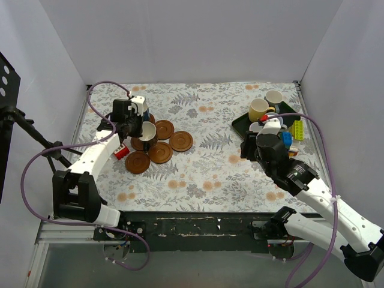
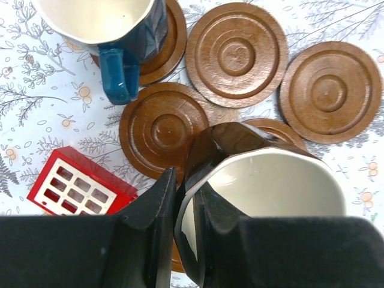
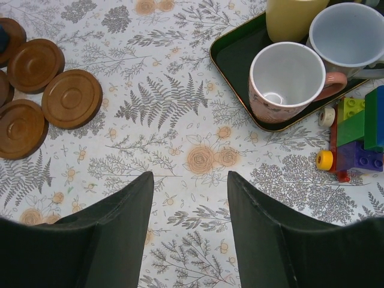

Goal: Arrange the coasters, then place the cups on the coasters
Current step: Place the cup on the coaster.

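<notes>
The right gripper [image 3: 191,177] hangs with jaws wide apart and nothing between them, over bare cloth just near and left of the dark green tray [image 3: 234,54]; beyond its fingers a pink cup [image 3: 287,78] stands in the tray, with a yellow cup [image 3: 294,18] and a pale cup [image 3: 351,36] behind. Well left of the tray, the left gripper [image 2: 183,186] pinches the rim of a dark cup [image 2: 270,180], one finger inside and one outside, over the clustered coasters [image 2: 235,54]; whether the cup touches them I cannot tell; beyond it a dark blue cup [image 2: 96,18] stands on a coaster.
</notes>
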Controlling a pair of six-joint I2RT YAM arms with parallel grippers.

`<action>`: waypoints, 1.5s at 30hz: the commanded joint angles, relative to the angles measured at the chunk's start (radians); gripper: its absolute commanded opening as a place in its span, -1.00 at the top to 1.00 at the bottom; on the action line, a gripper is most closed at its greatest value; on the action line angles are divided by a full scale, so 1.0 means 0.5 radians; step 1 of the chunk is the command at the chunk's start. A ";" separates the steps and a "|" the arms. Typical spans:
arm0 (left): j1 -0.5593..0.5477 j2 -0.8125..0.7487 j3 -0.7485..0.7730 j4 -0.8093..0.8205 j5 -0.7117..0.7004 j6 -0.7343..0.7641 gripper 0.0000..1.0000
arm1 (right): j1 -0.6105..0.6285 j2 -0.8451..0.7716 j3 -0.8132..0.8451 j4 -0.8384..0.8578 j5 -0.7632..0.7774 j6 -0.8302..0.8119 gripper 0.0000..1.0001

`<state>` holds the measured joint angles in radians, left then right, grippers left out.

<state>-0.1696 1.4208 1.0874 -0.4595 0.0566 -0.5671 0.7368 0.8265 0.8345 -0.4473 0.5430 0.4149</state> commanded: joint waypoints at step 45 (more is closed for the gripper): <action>0.315 0.380 0.319 0.097 0.243 0.272 1.00 | -0.007 -0.061 -0.098 -0.026 -0.144 0.097 -0.17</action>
<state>-0.0227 1.6314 1.1870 -0.4488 0.1547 -0.4339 0.7349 0.8005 0.7948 -0.4545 0.4843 0.4492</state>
